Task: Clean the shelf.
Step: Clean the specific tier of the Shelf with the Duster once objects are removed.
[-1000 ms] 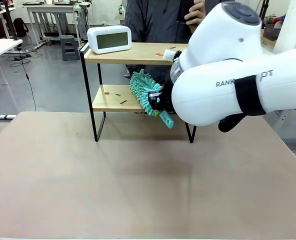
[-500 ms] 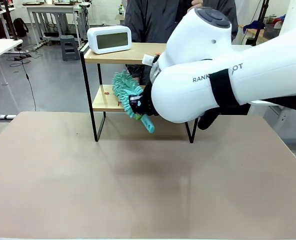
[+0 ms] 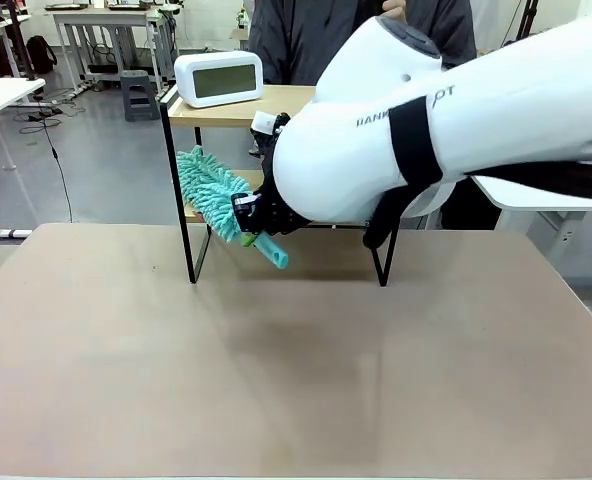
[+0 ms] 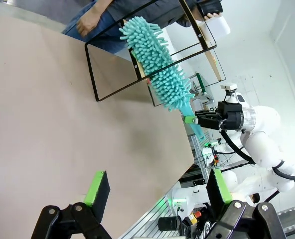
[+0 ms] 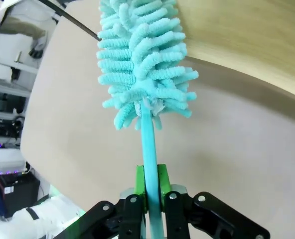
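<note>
Front camera fixed on the robot's side, facing across the table [image 3: 126, 350] toward the shelf [image 3: 236, 112] at middle range; left wrist camera low, rolled, farther back; right wrist camera close up along the duster [image 5: 142, 64]; all three views share shelf, duster and table.

Robotics lab: a white robot arm [image 3: 456, 130] reaches over a brown tabletop [image 3: 276, 380], with a person [image 3: 306, 40] at the far side. Behind, rows of white, metal-framed tables [image 3: 106, 18] stand on a grey floor [image 3: 106, 170], where a black cable [image 3: 56, 150] trails and a grey step stool [image 3: 139, 95] sits by one table. Beyond the tabletop's edge, seen from the right wrist, a black electronics box [image 5: 10, 191] glows with small lights.
</note>
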### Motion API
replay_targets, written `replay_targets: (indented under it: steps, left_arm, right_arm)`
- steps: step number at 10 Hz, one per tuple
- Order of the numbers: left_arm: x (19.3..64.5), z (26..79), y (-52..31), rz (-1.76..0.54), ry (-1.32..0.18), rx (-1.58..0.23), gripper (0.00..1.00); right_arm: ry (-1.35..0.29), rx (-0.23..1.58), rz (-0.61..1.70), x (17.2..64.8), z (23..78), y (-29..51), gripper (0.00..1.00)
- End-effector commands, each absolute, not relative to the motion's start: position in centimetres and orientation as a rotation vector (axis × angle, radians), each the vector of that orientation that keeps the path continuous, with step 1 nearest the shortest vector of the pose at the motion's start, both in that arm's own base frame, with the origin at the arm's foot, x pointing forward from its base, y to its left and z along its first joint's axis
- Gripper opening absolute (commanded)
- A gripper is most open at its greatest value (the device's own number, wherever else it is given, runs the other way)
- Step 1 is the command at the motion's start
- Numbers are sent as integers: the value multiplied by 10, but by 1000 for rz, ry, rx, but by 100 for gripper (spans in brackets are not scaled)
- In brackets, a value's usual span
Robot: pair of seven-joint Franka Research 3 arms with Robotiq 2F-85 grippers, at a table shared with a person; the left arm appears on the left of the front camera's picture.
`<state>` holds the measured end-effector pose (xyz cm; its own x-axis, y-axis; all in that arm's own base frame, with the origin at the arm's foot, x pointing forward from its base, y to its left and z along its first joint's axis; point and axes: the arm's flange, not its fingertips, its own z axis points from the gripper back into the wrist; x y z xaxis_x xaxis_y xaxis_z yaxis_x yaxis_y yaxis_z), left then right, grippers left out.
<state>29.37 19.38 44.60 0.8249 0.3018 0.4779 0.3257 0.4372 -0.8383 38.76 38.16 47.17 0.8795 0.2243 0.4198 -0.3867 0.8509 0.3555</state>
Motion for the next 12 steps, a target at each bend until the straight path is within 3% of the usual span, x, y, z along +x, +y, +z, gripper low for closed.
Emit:
replay_targets:
  steps: [1, 3, 5, 8, 12]
  left_arm:
    - [294, 447, 193, -33, -658, -1146, 100]
    - [294, 447, 193, -33, -658, -1146, 100]
    - [294, 447, 193, -33, -658, -1146, 100]
    - [294, 447, 193, -33, -658, -1146, 100]
    - [294, 447, 193, -33, -658, -1146, 100]
  right_arm:
    - [-340, 441, 434, 377, 487, 329, 13]
    - [-370, 459, 415, 349, 513, 268, 13]
    - [-274, 599, 509, 318, 530, 231, 13]
    - [-288, 734, 540, 304, 538, 189, 13]
    - [-279, 736, 627, 238, 595, 59, 13]
